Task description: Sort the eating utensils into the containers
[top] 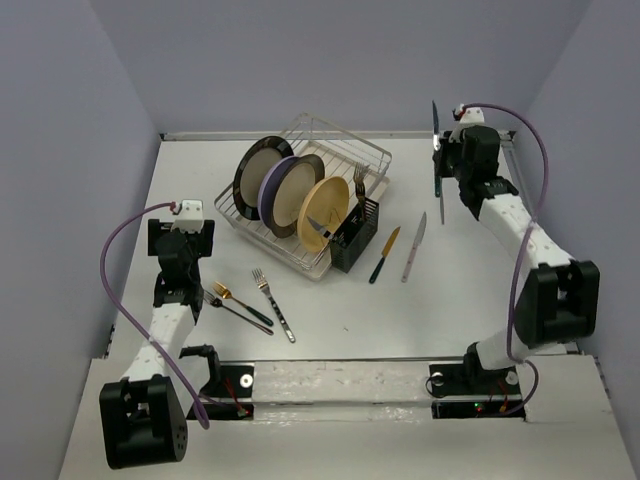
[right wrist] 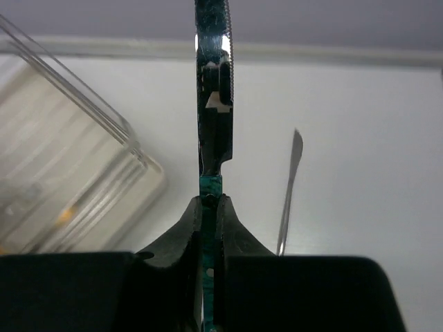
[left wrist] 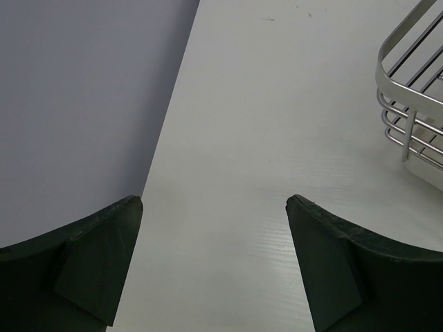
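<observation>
Two grippers are hanging over the table (top: 480,300): the right gripper (right wrist: 211,207) is clamping a teal-handled knife (right wrist: 213,111) upright at 1 o'clock, the left gripper (left wrist: 213,202) is gaping wide, empty, at 9 o'clock.

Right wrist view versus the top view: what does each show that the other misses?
Only the right wrist view shows the closed jaws pinching the teal-handled table knife by its handle, and its serrated edge. Only the top view shows the black slotted plastic cutlery holder, four round plates and silver and gold forks lying on the white table. Both show that held knife and a silver table knife lying flat.
</observation>
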{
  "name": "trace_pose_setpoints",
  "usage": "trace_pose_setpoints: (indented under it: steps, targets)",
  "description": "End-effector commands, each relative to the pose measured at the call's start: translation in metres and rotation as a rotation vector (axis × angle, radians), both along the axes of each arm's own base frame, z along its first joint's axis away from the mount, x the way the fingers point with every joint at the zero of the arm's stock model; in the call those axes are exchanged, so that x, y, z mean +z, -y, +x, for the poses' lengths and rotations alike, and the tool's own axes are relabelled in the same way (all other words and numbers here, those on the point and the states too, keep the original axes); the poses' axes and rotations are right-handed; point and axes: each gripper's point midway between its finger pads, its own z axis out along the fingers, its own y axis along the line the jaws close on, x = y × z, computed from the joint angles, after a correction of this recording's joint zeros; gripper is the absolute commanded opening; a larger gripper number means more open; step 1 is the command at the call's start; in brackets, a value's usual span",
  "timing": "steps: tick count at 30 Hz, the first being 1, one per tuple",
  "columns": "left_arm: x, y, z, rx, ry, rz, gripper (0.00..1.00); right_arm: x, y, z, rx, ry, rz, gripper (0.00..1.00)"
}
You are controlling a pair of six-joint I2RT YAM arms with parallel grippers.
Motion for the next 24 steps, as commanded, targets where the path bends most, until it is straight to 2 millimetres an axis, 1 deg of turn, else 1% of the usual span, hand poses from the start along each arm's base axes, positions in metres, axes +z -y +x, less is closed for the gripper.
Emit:
trace_pose_setpoints:
  steps: [1, 2, 3, 5, 6, 8, 9, 10, 11, 12, 13, 16, 17, 19, 20, 23, 24]
  targets:
    - [0.015, -0.004, 0.003, 0.015, 0.060, 0.014, 0.99, 0.135, -0.058, -0.038, 0.170, 0.541, 0.036, 0.00]
    - [0.015, -0.004, 0.002, 0.017, 0.060, 0.014, 0.99, 0.143, -0.073, -0.051, 0.210, 0.592, 0.034, 0.00]
    - [0.015, -0.005, 0.002, 0.020, 0.060, 0.014, 0.99, 0.149, -0.107, -0.071, 0.299, 0.661, 0.056, 0.00]
    - [0.016, -0.004, 0.002, 0.018, 0.063, 0.015, 0.99, 0.166, -0.135, -0.101, 0.390, 0.754, 0.086, 0.00]
    - [0.015, -0.004, 0.001, 0.018, 0.062, 0.016, 0.99, 0.169, -0.159, -0.121, 0.474, 0.804, 0.127, 0.00]
    - [0.016, -0.005, 0.001, 0.021, 0.062, 0.016, 0.99, 0.170, -0.177, -0.137, 0.527, 0.842, 0.174, 0.00]
    - [0.016, -0.005, 0.001, 0.022, 0.062, 0.017, 0.99, 0.177, -0.184, -0.145, 0.548, 0.889, 0.198, 0.00]
    - [0.015, -0.005, 0.000, 0.024, 0.061, 0.017, 0.99, 0.175, -0.202, -0.157, 0.604, 0.900, 0.213, 0.00]
    - [0.016, -0.005, 0.001, 0.024, 0.064, 0.017, 0.99, 0.170, -0.210, -0.161, 0.624, 0.902, 0.212, 0.00]
    - [0.016, -0.005, 0.001, 0.022, 0.062, 0.017, 0.99, 0.164, -0.226, -0.167, 0.668, 0.909, 0.211, 0.00]
    - [0.016, -0.005, 0.000, 0.024, 0.062, 0.017, 0.99, 0.160, -0.233, -0.168, 0.688, 0.905, 0.207, 0.00]
    - [0.017, -0.007, -0.001, 0.031, 0.064, 0.021, 0.99, 0.142, -0.241, -0.166, 0.702, 0.878, 0.211, 0.00]
    - [0.017, -0.007, -0.001, 0.032, 0.067, 0.022, 0.99, 0.133, -0.240, -0.169, 0.703, 0.868, 0.231, 0.00]
    - [0.017, -0.007, -0.001, 0.031, 0.067, 0.023, 0.99, 0.123, -0.239, -0.172, 0.706, 0.851, 0.240, 0.00]
    - [0.016, -0.006, -0.001, 0.027, 0.064, 0.023, 0.99, 0.112, -0.238, -0.173, 0.707, 0.830, 0.245, 0.00]
    - [0.016, -0.006, 0.000, 0.026, 0.061, 0.020, 0.99, 0.094, -0.237, -0.172, 0.699, 0.797, 0.243, 0.00]
    - [0.015, -0.006, 0.000, 0.025, 0.061, 0.020, 0.99, 0.085, -0.237, -0.173, 0.704, 0.781, 0.244, 0.00]
